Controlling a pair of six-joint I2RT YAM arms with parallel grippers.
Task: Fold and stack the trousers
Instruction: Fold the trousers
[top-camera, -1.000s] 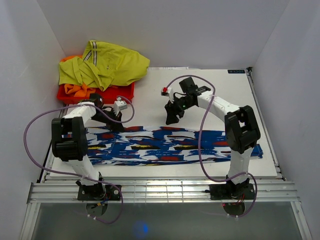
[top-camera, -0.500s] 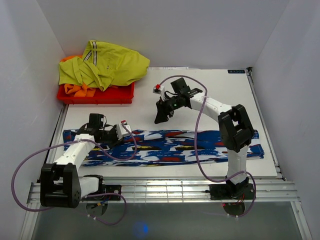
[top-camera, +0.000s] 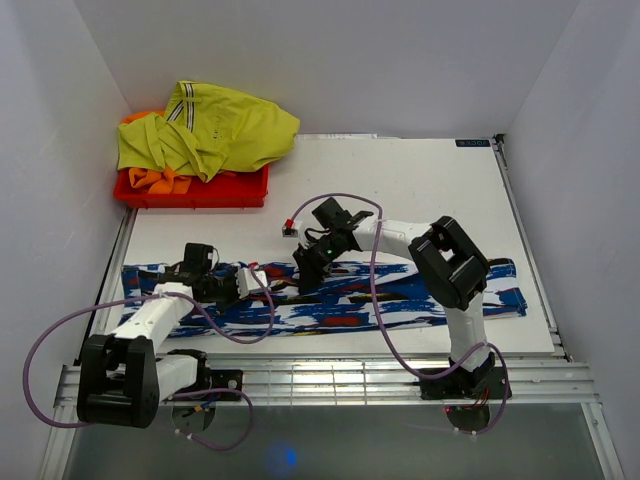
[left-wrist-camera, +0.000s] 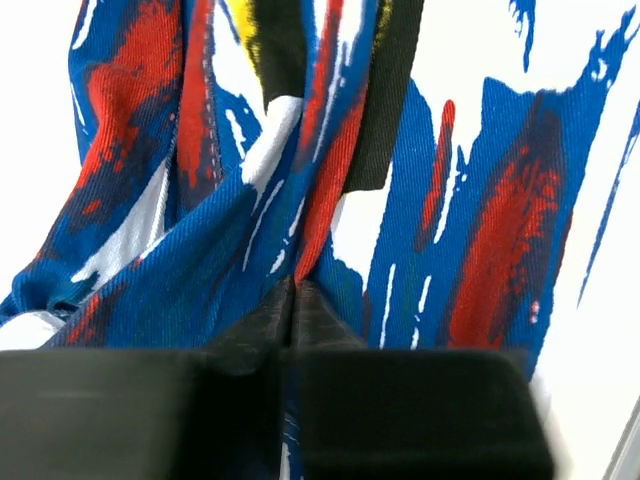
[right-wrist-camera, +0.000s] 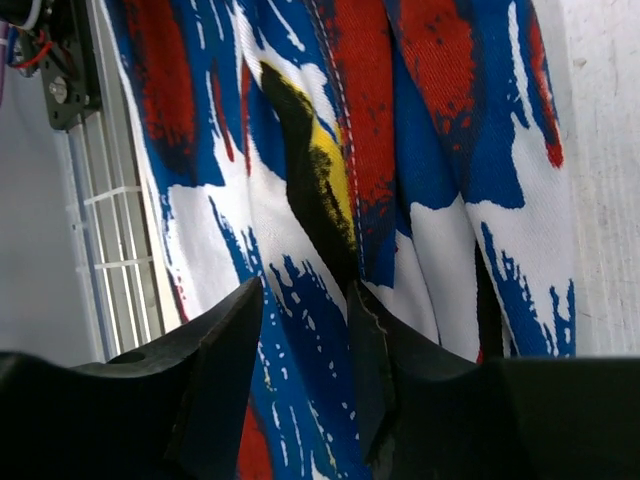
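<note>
Trousers (top-camera: 345, 308) spread lengthwise across near table (top-camera: 420, 180). Left gripper (left-wrist-camera: 292, 300) pinched tight on a fabric fold. Right gripper (right-wrist-camera: 305, 330) fingers slightly apart, tips on cloth.

Left arm (top-camera: 150, 315) and right arm (top-camera: 395, 232) reach low, left fingers (left-wrist-camera: 240, 345) pressed together, right fingers (right-wrist-camera: 215, 350) slightly parted.

The white table (top-camera: 420, 190) carries the trousers (top-camera: 340, 310) (spread along its near edge) and a red bin (top-camera: 190, 190) far left.

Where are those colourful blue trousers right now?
In the top view the trousers lie stretched sideways across the near part of the table, with the red bin beyond their left end.
</note>
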